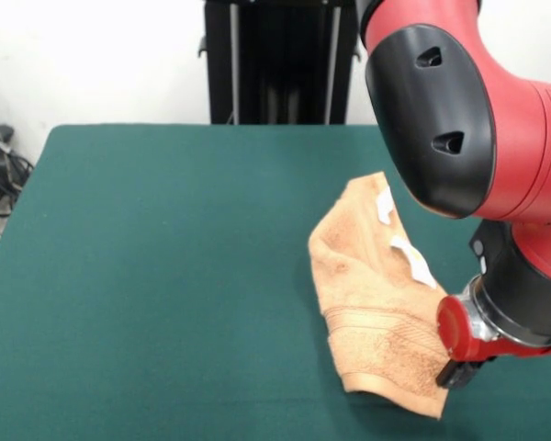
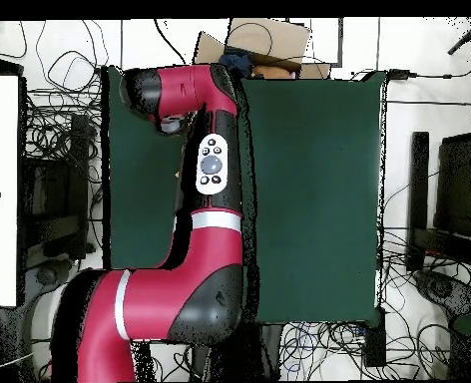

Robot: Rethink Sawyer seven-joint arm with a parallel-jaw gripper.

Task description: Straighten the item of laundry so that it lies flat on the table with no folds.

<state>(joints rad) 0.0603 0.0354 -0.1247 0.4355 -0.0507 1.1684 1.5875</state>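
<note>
Nearest to us, the lower corner of the small peach-orange terry towel [image 1: 376, 312] hangs close to the front edge of the big table covered in dark green felt-like cloth [image 1: 165, 276], right of centre in the front view. The towel is anything but flat: it's bunched and folded over on itself, a long creased shape running up from that near corner toward the middle of the table. A woven border band crosses its lower part, and two small white tags [image 1: 399, 241] show along its right-hand side.

Right at the towel's lower right edge sits the gripper [image 1: 452, 373], dark tips low at the cloth, under a red clamp ring on the wrist. Those tips are closed, but whether they're pinching the fabric, can't tell from here. The bulky red and black arm [image 1: 459, 119] fills the upper right above it.

From overhead, the arm stretches across the table's left part and hides the towel entirely.
</note>
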